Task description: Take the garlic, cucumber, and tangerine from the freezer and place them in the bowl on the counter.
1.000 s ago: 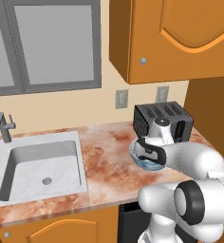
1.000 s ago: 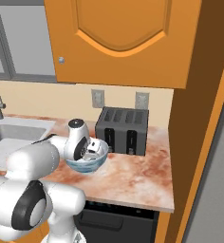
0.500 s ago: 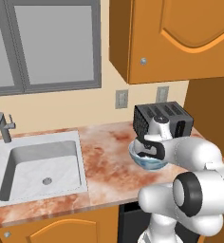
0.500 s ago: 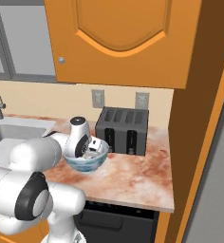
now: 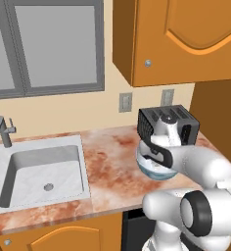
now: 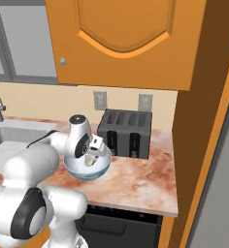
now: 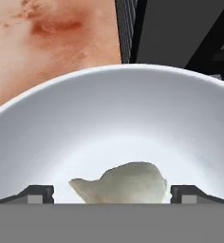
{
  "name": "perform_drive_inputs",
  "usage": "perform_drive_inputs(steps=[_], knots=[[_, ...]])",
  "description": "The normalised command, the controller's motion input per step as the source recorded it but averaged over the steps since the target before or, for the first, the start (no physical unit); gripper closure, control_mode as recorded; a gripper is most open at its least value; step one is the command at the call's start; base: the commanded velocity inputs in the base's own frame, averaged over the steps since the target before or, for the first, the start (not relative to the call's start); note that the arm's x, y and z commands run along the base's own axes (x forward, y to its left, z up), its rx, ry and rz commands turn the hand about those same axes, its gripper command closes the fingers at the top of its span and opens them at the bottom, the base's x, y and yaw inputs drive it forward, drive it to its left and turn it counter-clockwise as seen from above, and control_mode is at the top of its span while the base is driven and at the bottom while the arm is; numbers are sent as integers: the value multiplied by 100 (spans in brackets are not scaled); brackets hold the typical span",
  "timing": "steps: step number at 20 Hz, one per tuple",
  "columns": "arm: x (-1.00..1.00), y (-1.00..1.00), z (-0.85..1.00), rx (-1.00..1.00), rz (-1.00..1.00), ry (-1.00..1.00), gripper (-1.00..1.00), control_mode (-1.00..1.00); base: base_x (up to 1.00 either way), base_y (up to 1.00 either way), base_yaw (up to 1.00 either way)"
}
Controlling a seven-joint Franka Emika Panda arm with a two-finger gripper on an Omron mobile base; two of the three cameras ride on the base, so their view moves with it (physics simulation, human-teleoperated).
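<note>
Garlic sits inside the bowl, lying on the white inner floor directly between the claw tips. So the first of three items looks delivered. The cucumber and tangerine are not among the things seen in the bowl, so judging from that, two fetches from the freezer are left. Task roughly a third done, at best.

Claw: fingers spread wide, one tip on each side of the garlic with a visible gap on both sides. It pinches nothing. The garlic appears to rest on the bowl, not on the fingers; whether a tip grazes it is too close to call, but it looks apart. The claw hangs just above the bowl interior, pointing down into it.

In the right base view the claw is at the bowl rim, with the garlic showing pale just under it. In the left base view the hand covers most of the bowl.

The bowl stands on the marbled table, under the claw. The black toaster is just beyond the claw, close behind the bowl. The white sink lies well off to the side of the claw, away from the toaster.

Likely next: lift clear and go back for the next item.
</note>
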Motion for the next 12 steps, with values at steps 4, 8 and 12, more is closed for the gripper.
perform_drive_inputs(steps=[4, 8, 12], knots=[[0, 0, 58, 0, 0, -3, -100, -100, 0, 0, 0], [-16, 0, 66, 0, 0, -4, -100, -100, 0, 0, 0], [-53, 0, 68, 0, 0, -5, -100, -100, 0, 0, 0]])
